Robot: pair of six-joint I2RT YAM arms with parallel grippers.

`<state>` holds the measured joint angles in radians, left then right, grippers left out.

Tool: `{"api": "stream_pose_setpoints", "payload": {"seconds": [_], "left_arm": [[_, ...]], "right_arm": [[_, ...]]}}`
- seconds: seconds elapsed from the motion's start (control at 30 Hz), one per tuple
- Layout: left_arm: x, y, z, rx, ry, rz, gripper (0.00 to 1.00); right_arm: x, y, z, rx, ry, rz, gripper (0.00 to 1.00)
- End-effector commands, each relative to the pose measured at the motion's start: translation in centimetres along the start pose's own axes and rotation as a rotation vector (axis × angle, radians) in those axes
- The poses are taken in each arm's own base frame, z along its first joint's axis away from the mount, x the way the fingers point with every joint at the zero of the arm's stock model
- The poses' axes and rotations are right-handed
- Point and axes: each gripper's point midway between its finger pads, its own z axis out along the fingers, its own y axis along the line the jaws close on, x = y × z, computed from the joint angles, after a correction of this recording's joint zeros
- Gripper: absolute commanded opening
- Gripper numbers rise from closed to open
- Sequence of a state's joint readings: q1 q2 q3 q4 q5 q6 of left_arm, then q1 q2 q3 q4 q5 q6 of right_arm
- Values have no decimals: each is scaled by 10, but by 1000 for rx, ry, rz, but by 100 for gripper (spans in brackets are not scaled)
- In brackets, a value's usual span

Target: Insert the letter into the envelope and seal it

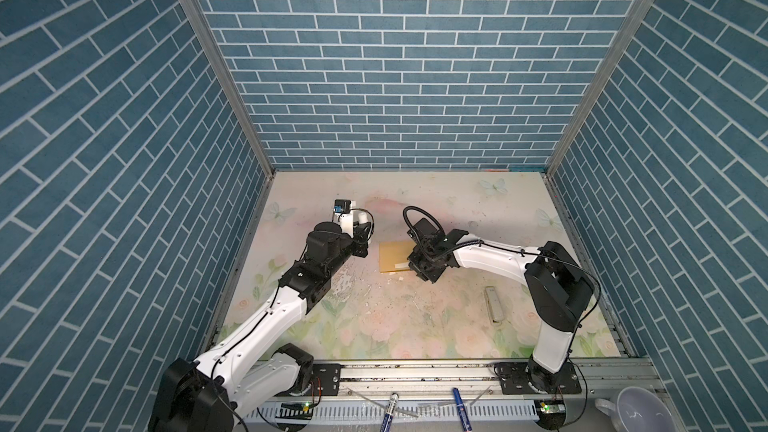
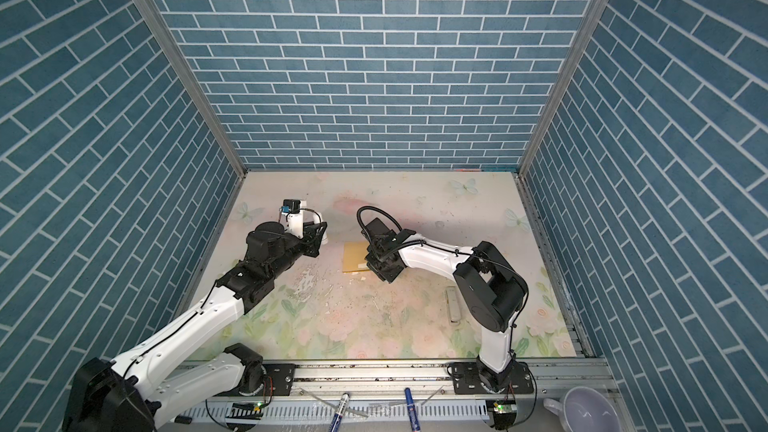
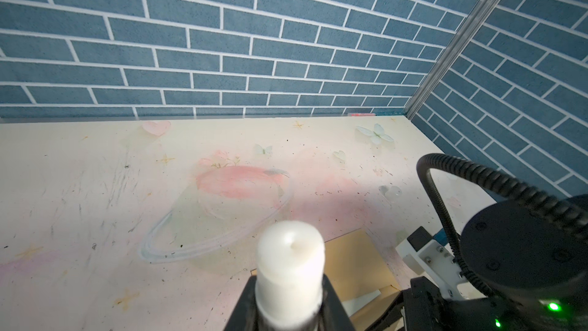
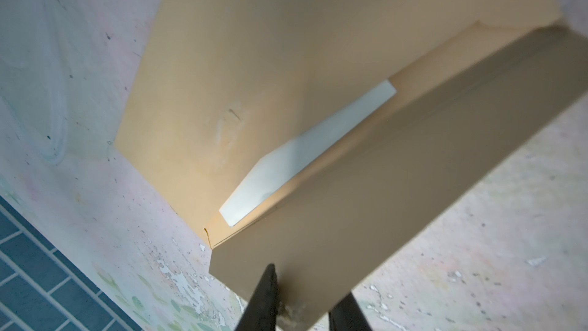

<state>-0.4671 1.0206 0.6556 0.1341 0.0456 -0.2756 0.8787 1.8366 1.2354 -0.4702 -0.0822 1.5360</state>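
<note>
The mustard-yellow envelope (image 1: 392, 255) (image 2: 355, 255) lies flat mid-table, with its flap (image 4: 397, 186) raised off the mat on the near side. My right gripper (image 4: 307, 281) (image 1: 417, 270) is closing on the flap's edge, one finger over it and one under. A whitish strip (image 4: 305, 154) lies at the envelope's mouth; I cannot tell what it is. The letter is hidden. My left gripper (image 3: 289, 283) (image 1: 360, 238) hovers left of the envelope (image 3: 359, 262), shut on an upright white cylinder (image 3: 291, 256).
A pale flat bar (image 1: 494, 303) lies on the mat near the right arm. Two markers (image 1: 390, 407) (image 1: 459, 403) rest on the front rail and a white mug (image 1: 640, 409) stands at the front right. Blue brick walls close in three sides.
</note>
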Motion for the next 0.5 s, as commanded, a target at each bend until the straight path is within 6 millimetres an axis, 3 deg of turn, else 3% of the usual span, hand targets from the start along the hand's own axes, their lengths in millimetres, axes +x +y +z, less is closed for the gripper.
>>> {"api": "stream_pose_setpoints", "payload": {"seconds": [0.0, 0.2, 0.47], "left_arm": [[-3, 0, -2, 1, -27, 11, 0], [-4, 0, -2, 4, -28, 8, 0], [-3, -3, -1, 24, -25, 6, 0]], "right_arm": [[-4, 3, 0, -10, -18, -6, 17], [-9, 5, -4, -29, -35, -136, 0], [-36, 18, -27, -112, -85, -508, 0]]}}
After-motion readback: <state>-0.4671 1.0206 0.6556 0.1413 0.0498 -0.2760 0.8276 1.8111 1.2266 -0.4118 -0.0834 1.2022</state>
